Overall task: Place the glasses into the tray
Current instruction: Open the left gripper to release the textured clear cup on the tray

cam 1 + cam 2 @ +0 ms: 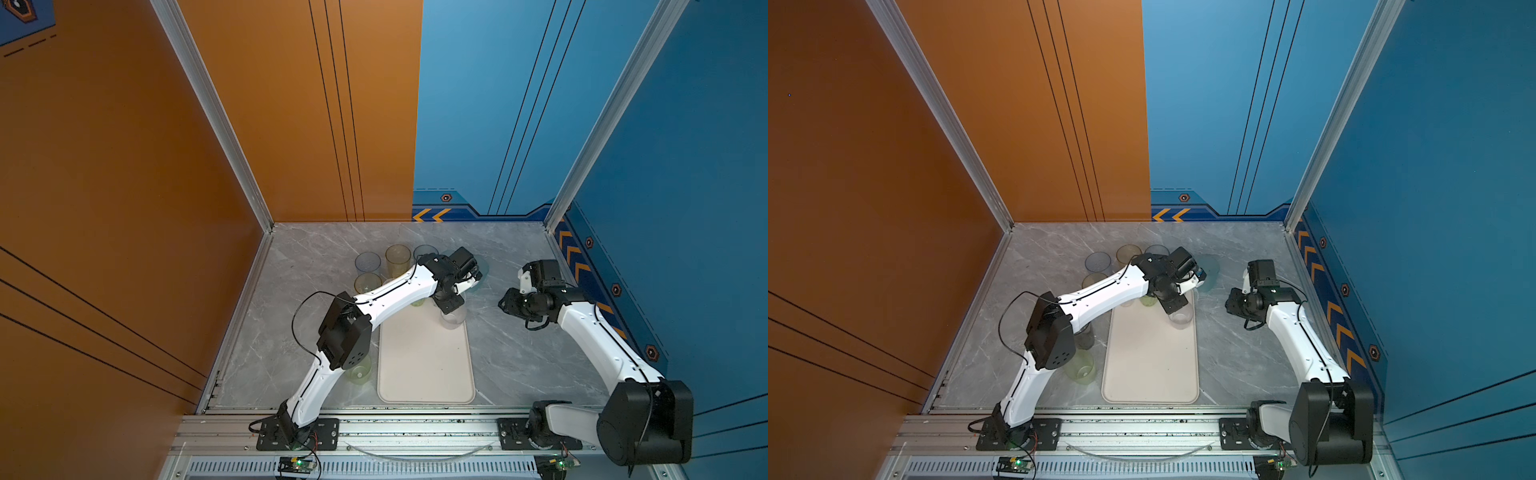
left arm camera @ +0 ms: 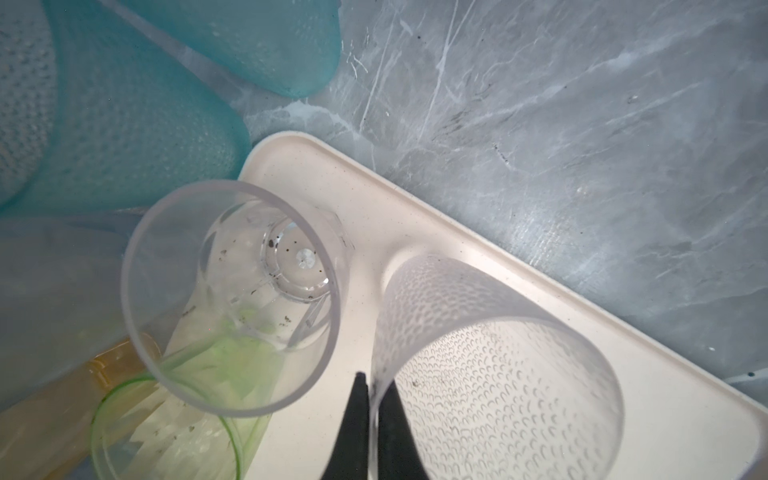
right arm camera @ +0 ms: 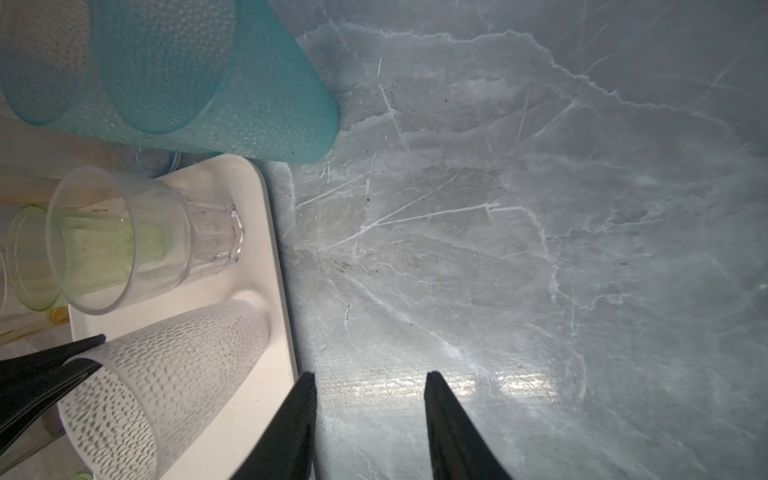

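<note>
Currently, left gripper (image 2: 374, 386) clamps the textured tumbler (image 2: 498, 365) rim inside the tray (image 2: 374, 224); right gripper (image 3: 370, 376) stands apart above the tabletop (image 3: 540, 208).

A grey marble-patterned table (image 1: 519, 345), crossed by white veins, spreads under and ahead of the right fingers (image 3: 449, 432); it also shows beyond the left fingers (image 2: 351, 436). An orange wall (image 1: 124, 166) stands on the left fingers' side, a blue wall (image 1: 685, 166) on the right fingers' side, with orange chevrons (image 1: 573, 254) along its foot. Aluminium posts (image 1: 210, 108) rise at the far corners. An aluminium rail (image 1: 415, 432) runs along the near edge, well behind all the fingers, with a green-lit circuit board (image 1: 297, 462) below it.
</note>
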